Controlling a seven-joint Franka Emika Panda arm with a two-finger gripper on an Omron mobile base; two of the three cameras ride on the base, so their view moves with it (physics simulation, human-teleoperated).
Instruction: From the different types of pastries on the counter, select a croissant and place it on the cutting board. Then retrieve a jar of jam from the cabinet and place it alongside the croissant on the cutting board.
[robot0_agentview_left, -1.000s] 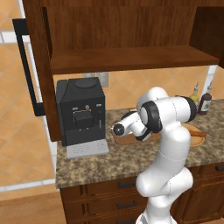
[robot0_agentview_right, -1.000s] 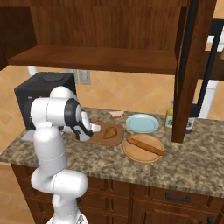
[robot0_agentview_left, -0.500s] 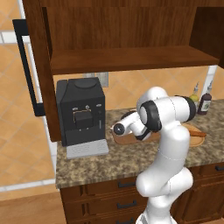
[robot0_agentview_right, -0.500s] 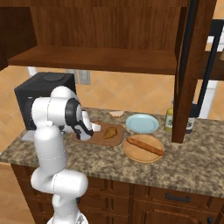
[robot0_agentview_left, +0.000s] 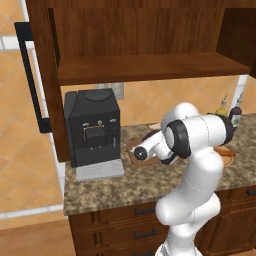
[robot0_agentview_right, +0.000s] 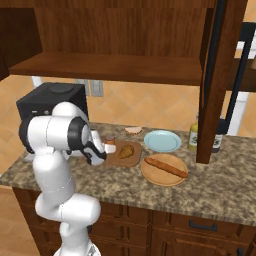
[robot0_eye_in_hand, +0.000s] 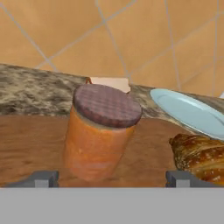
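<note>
Gripper (robot0_eye_in_hand: 112, 178) now spread wide after clamping, jar (robot0_eye_in_hand: 101, 132) freed upright on board (robot0_eye_in_hand: 30, 140) beside croissant (robot0_eye_in_hand: 200, 156); placement looks done.

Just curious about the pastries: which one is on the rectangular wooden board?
The croissant, golden-brown and lumpy. The long orange pastry lies on a round plate; the pale flat piece sits on the counter.

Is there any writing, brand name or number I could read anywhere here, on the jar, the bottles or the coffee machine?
None can be read.
Jar: plain orange side and checked lid, no label.
Coffee machine: small pale marks on the front, too small to read.
Bottles: labels too small and blurred to read.
Croissant, board and plate: no text.
</note>
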